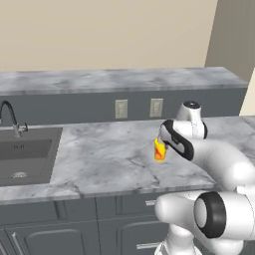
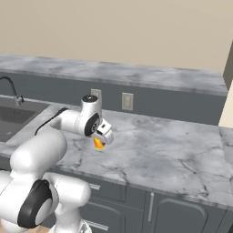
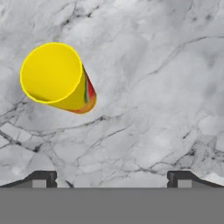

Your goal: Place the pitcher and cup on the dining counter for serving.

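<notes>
Cup point(image 3: 54, 76) upright on the lower worktop point(image 1: 109, 154), seen from above in the hand view, off to the upper left of the fingertips point(image 3: 43, 178). Gripper point(image 3: 112, 179) hovers above it, jaws spread wide, nothing held. Cup sits mid-worktop, about midway between front edge and back wall, well apart from the sink point(image 1: 25, 154) at the left end. Dining counter point(image 1: 119, 79) runs behind, raised.

At the left edge of my left base view I see a sink point(image 1: 25, 154) sunk into the lower marble worktop point(image 1: 109, 159), with a curved dark faucet point(image 1: 11, 118). Two pale wall plates point(image 1: 121, 108), probably outlets, sit mid-frame above.
</notes>
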Robot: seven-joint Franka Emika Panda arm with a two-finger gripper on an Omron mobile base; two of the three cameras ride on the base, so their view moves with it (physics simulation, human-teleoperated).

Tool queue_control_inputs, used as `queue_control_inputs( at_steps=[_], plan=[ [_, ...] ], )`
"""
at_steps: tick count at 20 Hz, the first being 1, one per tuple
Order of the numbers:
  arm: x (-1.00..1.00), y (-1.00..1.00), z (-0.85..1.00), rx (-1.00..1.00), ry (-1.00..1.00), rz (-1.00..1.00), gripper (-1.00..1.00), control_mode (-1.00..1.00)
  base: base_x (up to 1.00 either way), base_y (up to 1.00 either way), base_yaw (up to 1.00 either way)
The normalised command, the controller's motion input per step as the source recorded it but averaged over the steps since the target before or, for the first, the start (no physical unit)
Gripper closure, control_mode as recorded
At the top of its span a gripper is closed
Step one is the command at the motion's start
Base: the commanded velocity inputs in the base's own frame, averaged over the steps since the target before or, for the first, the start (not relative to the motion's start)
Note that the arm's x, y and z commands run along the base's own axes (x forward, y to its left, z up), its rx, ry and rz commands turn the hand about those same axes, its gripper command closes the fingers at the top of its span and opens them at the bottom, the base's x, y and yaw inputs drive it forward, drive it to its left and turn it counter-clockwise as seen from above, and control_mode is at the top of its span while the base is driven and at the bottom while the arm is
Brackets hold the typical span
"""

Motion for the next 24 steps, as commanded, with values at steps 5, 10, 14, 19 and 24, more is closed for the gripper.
queue_control_inputs(
  at_steps=[5, 10, 14, 19, 24],
  plan=[
    [0.07, 0.0, -0.07, 0.0, 0.05, 0.0, -1.0, -1.0, 0.0, 0.0, 0.0],
    [-0.21, 0.0, 0.45, 0.0, -0.04, 0.0, -1.0, -1.0, 0.0, 0.0, 0.0],
    [0.01, 0.0, 0.37, 0.0, -0.02, 0.0, -1.0, -1.0, 0.0, 0.0, 0.0],
    [0.46, -0.1, 0.01, 0.0, 0.01, 0.0, -1.0, -1.0, 0.0, 0.0, 0.0],
    [0.41, -0.11, 0.0, 0.0, 0.02, 0.0, -1.0, -1.0, 0.0, 0.0, 0.0]
  ],
)
